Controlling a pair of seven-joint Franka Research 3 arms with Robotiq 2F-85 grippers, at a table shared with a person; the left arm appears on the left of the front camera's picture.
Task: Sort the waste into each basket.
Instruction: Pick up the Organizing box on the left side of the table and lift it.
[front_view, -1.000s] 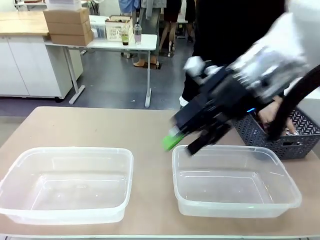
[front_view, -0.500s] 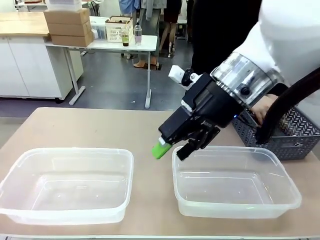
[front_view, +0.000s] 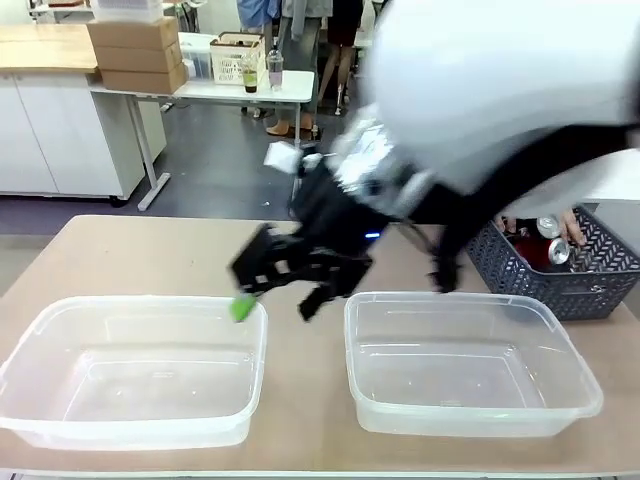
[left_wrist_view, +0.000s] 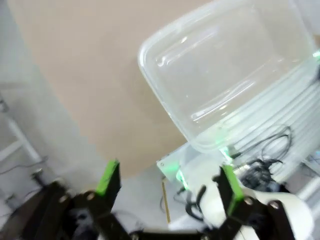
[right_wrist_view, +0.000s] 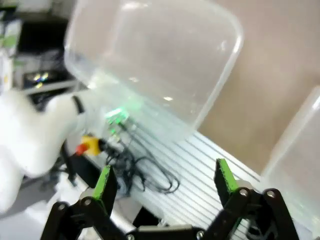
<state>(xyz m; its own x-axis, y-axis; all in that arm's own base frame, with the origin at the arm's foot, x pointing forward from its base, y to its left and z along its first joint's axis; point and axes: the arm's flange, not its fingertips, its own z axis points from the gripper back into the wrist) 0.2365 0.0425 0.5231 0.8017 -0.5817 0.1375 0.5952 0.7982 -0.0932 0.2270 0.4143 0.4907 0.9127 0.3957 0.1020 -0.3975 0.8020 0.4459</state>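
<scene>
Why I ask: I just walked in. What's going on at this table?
The right hand hovers open and empty between the left tub and the right tub, both empty. Drink cans sit in the dark lattice basket at the far right, so nothing is sorted yet. The left hand is open and empty too.

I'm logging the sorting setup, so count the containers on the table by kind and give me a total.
Clear plastic tubs: 2, the left tub and the right tub
Dark lattice basket: 1
Total: 3
</scene>
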